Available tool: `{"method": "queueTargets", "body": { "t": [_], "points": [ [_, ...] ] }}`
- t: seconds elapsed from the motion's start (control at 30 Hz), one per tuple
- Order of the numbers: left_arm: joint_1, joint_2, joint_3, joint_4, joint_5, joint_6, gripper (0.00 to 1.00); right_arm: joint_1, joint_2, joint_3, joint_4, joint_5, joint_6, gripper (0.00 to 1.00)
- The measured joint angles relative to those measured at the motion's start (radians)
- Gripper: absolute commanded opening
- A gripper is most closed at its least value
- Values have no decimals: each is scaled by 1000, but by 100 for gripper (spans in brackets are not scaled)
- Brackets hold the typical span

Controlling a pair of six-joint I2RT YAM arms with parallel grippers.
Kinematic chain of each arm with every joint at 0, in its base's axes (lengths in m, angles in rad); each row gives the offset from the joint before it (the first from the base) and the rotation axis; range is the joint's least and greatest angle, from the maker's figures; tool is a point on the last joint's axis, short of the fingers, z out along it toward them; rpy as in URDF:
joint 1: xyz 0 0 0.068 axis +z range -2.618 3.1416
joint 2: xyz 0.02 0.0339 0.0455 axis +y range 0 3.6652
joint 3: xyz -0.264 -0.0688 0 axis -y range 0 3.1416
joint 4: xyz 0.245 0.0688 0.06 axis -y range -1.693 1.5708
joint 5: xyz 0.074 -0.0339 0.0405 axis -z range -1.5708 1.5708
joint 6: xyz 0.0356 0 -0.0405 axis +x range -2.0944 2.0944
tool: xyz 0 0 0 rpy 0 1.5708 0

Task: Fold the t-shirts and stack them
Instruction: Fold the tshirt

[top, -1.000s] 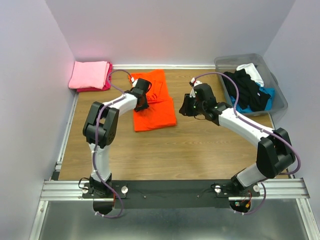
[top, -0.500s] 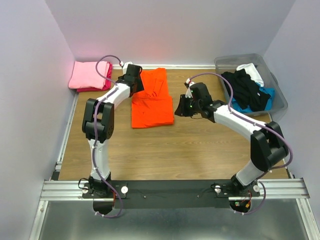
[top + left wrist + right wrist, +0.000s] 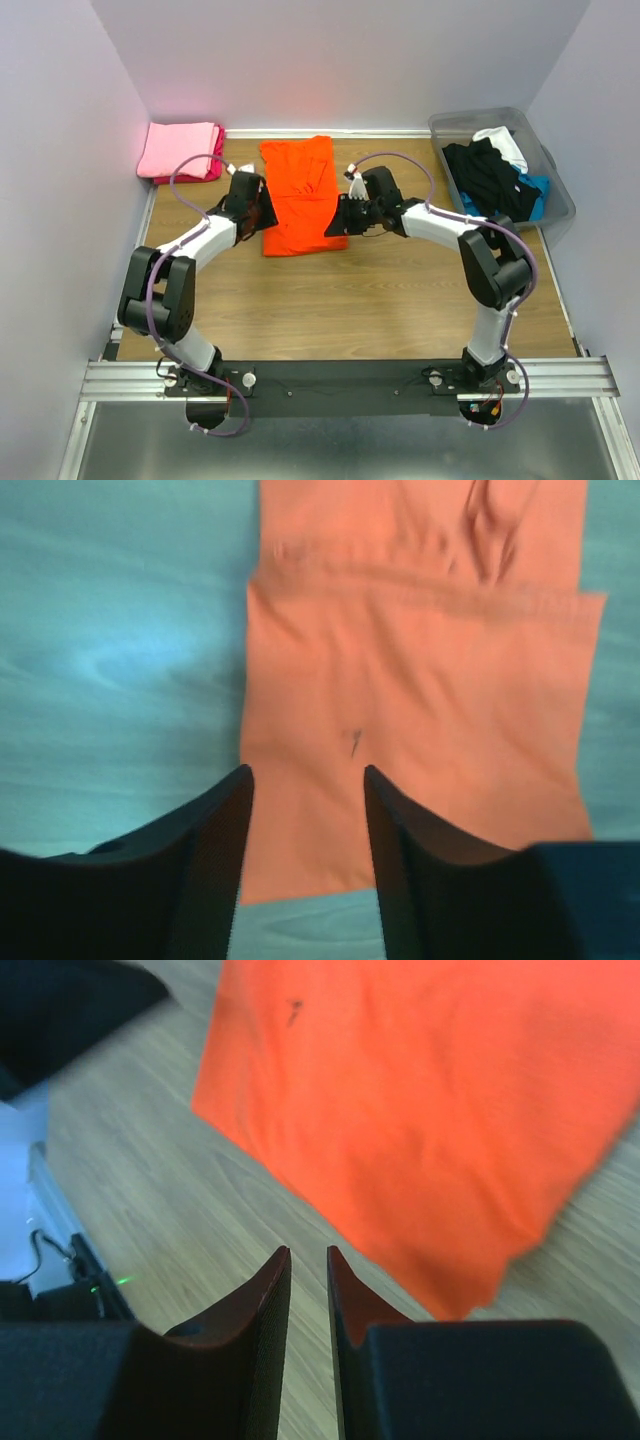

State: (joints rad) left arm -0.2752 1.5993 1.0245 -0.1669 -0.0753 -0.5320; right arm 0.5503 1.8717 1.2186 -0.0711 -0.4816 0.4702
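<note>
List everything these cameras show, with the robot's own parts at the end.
orange t-shirt: one, bright orange, lying flat at mid-table, between the two grippers.
pink t-shirt: one, light pink, folded, far left corner.
magenta t-shirt: one, magenta, edge showing under the pink one.
bin: one, translucent grey, far right corner.
black cloth: a heap, count unclear, black, in the bin.
white cloth: one piece, white, far side of the bin.
blue cloth: one piece, blue, near right of the bin.
table: one, wood brown.
left gripper: black, open, empty, at the orange shirt's near left corner.
right gripper: black, narrow gap, empty, by the shirt's near right corner.
</note>
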Motion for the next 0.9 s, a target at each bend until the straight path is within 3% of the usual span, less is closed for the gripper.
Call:
{"method": "queueTargets", "body": {
  "t": [0.17, 0.4, 0.67, 0.83, 0.9],
  "points": [
    [0, 38, -126, 29, 85, -29, 42, -18, 93, 7, 98, -98, 28, 26],
    [8, 66, -154, 78, 124, -78, 38, -98, 224, -37, 224, -193, 70, 24],
    [13, 34, -230, 147, 197, -114, 33, -165, 203, -223, 473, -312, 114, 23],
    [-4, -58, -337, 157, 254, -136, 32, -185, 135, -335, 507, -326, 115, 24],
    [-18, -108, -379, 138, 271, -149, 39, -186, 102, -363, 482, -324, 105, 26]
  ]
}}
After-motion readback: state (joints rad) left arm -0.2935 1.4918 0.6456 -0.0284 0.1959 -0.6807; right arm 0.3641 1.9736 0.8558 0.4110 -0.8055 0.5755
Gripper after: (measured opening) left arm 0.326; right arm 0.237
